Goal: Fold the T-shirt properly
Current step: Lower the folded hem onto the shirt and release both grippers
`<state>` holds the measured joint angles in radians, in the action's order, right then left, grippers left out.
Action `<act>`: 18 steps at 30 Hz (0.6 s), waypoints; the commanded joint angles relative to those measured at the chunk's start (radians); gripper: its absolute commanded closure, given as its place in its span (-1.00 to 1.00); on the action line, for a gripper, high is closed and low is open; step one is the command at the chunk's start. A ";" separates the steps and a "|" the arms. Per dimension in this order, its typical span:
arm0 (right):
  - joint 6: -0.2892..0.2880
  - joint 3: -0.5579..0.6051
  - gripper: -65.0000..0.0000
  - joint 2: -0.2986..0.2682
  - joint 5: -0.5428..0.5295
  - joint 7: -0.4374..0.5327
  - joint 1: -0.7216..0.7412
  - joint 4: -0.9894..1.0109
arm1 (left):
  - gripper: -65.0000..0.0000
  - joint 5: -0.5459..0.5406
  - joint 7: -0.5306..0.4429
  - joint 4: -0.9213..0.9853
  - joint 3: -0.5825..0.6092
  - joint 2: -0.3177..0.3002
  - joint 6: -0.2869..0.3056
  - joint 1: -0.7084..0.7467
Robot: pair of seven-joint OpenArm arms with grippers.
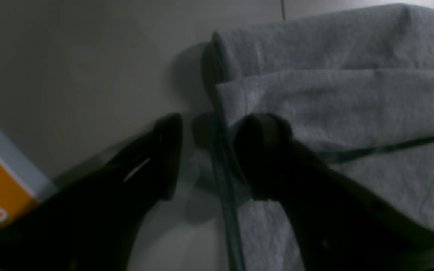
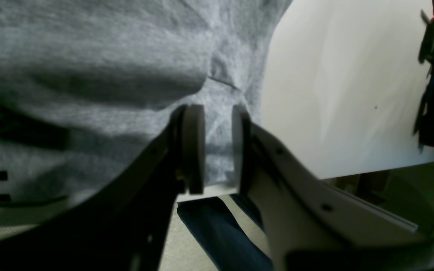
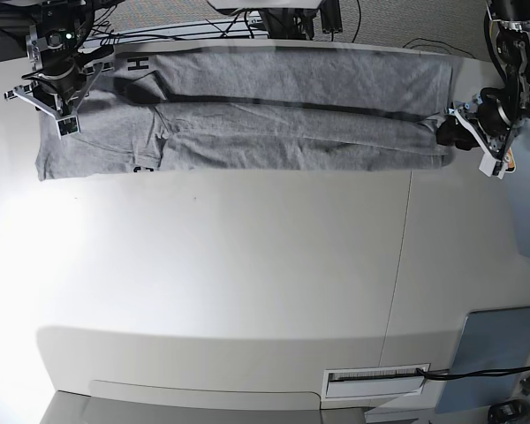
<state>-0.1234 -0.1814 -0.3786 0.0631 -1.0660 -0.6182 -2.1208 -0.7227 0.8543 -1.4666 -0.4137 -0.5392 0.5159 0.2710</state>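
the t-shirt lies as a long folded band across the table's far edge. left gripper and right gripper spread, released. crosswise folds remain.

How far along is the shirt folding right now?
Done: the T-shirt lies as a long band across the table's far edge, folded lengthwise. In hand: the left gripper stands open astride the band's end, and the right gripper is open over the other end; neither holds cloth. Left: the crosswise folds into a compact stack.
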 commanded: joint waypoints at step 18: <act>0.008 -0.010 0.60 -0.013 0.016 0.003 -0.002 -0.018 | 0.22 0.012 0.063 -0.003 -0.008 0.114 0.027 0.014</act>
<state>-0.1234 -0.1814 -0.3790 0.0631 -1.0698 -0.6178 -2.1208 -0.7425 0.8608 -1.4715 -0.4259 -0.4179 0.5476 0.2768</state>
